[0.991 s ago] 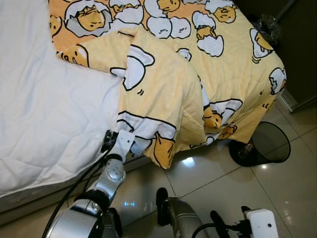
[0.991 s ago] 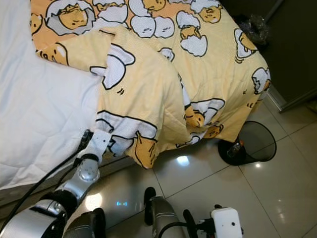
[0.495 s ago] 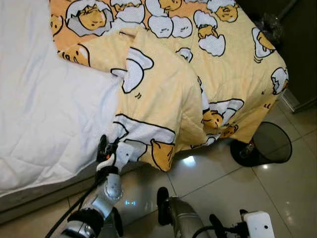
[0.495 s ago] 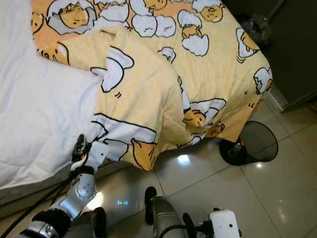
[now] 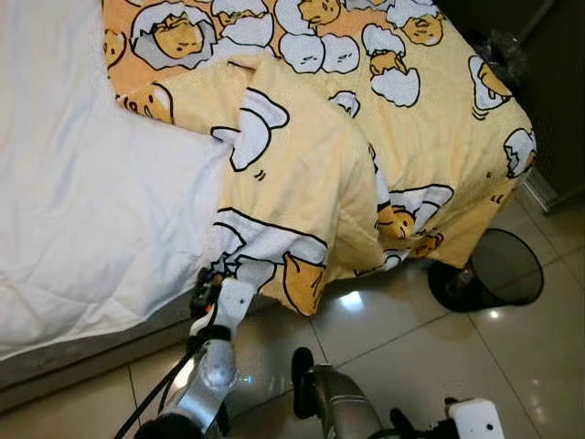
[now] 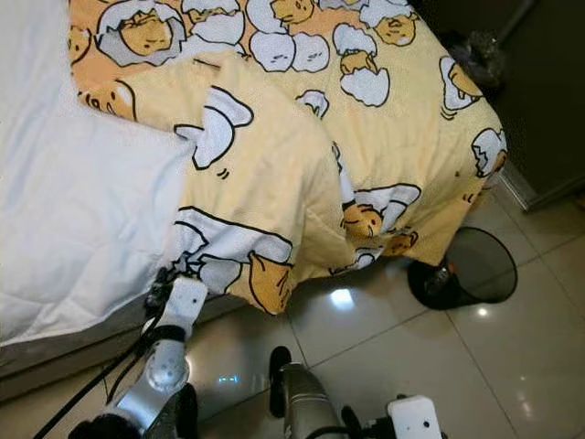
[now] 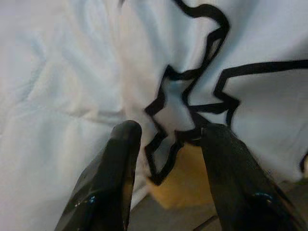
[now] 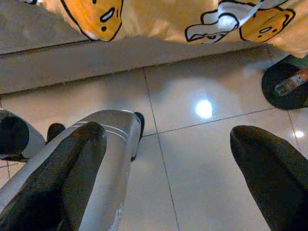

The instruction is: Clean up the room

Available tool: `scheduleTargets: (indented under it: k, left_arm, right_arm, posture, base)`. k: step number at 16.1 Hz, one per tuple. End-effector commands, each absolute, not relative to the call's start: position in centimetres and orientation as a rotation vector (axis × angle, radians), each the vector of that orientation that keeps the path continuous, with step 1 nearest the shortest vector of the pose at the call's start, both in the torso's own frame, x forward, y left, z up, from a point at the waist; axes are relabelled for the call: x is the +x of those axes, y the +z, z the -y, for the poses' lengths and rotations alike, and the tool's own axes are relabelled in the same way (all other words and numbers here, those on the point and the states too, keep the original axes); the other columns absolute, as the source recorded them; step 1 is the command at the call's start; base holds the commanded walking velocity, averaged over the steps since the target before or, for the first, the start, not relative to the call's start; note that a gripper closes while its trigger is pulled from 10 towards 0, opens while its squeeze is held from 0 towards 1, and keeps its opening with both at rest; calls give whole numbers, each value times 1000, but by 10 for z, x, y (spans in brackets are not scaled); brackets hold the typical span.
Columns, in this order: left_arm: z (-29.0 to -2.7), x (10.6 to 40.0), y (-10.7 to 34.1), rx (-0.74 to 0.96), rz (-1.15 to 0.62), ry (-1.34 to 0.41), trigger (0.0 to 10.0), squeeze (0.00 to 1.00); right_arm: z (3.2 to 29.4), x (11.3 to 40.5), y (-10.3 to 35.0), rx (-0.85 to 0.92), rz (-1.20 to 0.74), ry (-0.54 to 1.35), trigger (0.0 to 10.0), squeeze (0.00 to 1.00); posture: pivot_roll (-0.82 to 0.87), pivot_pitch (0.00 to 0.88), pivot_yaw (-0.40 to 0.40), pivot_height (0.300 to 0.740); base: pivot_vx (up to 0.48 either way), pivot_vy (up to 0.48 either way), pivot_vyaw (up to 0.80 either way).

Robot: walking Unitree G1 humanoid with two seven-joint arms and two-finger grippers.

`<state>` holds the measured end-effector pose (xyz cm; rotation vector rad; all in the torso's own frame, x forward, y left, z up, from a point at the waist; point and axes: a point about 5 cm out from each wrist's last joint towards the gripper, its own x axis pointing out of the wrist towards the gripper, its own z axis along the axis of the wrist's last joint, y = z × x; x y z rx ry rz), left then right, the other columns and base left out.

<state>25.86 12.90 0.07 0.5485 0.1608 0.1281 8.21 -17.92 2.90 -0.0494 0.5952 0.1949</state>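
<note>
A yellow blanket (image 5: 302, 174) printed with cartoon eggs covers the right part of the bed, and one folded corner hangs over the near edge. My left gripper (image 5: 205, 285) is at that hanging corner, by the white mattress sheet (image 5: 82, 210). In the left wrist view my left gripper (image 7: 168, 132) is open, its fingers (image 7: 120, 159) standing apart with the blanket's black-outlined edge (image 7: 192, 96) just beyond the tips. My right gripper (image 8: 168, 144) is open and high over the tiled floor (image 8: 202, 159).
A black mesh wastebasket (image 5: 498, 270) with a small item inside stands on the glossy tiles at the bed's right corner. A dark cabinet (image 5: 558, 82) stands at the right. My own silver leg (image 5: 334, 407) is below, near the bed's side.
My left arm has moved a little, bringing the gripper along the bed's edge, by the blanket's hanging corner. The camera has shifted slightly.
</note>
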Motion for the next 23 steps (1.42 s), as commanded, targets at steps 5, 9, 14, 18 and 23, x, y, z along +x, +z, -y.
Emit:
scheduleTargets:
  k: [5,9,14,18,23]
  left_arm:
    - [-124,282,12,450,-185,139,10000,1000]
    - [-126,296,18,406,-213,109,10000,16]
    - [-118,305,22,376,-225,73,10000,0]
    - [-111,311,36,457,-107,59,0,0]
    - [-111,294,1,302,-399,-8,0,0]
  right_arm:
    - [187,78,26,-72,-614,188,10000,0]
    - [187,77,26,-74,-615,189,10000,0]
    - [185,78,27,-59,-604,215,10000,0]
    - [186,79,28,-64,-602,209,10000,0]
    - [183,79,25,-60,-613,218,10000,0]
  posture:
    - [-168,233,-137,740]
    - [-172,237,-137,740]
    - [-178,245,-135,740]
    - [-179,247,-130,740]
    - [-176,256,-131,740]
  base:
    - [0,0,0]
    - [0,0,0]
    - [0,0,0]
    - [0,0,0]
    - [0,0,0]
